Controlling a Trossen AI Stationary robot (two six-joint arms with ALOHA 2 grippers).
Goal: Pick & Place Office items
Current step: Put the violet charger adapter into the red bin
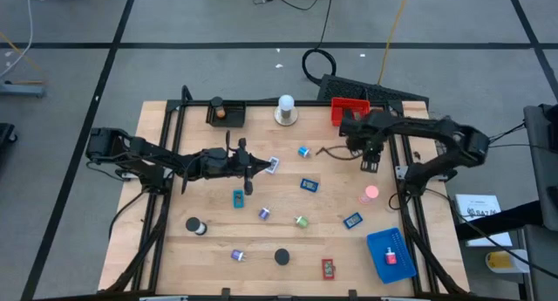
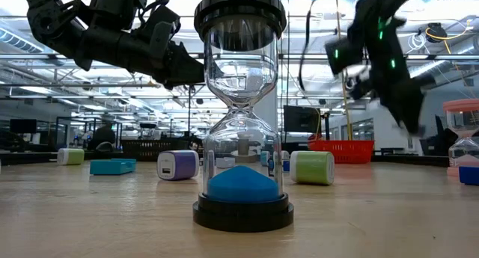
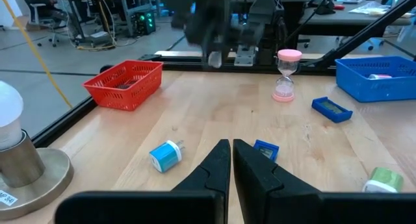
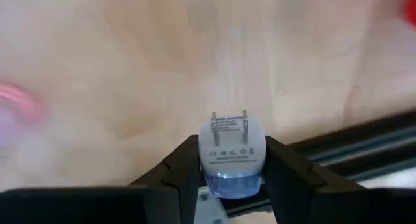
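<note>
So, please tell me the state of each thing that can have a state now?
Right gripper: shut on blue charger, prongs pointing away.
Left gripper: shut, empty, above the table.
Black hourglass: upright, blue sand all at bottom.
Pink hourglass: upright.

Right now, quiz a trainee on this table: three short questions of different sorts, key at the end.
1. True or false: the right gripper holds a small blue and white plug adapter between its fingers.
2. Which tray stands at the table's far edge, beside the right arm? A. blue tray B. red tray C. black tray
3. Fill in: the fingers of the left gripper, held above the middle of the table, are ____.

Key: 1 true; 2 B; 3 shut
</note>
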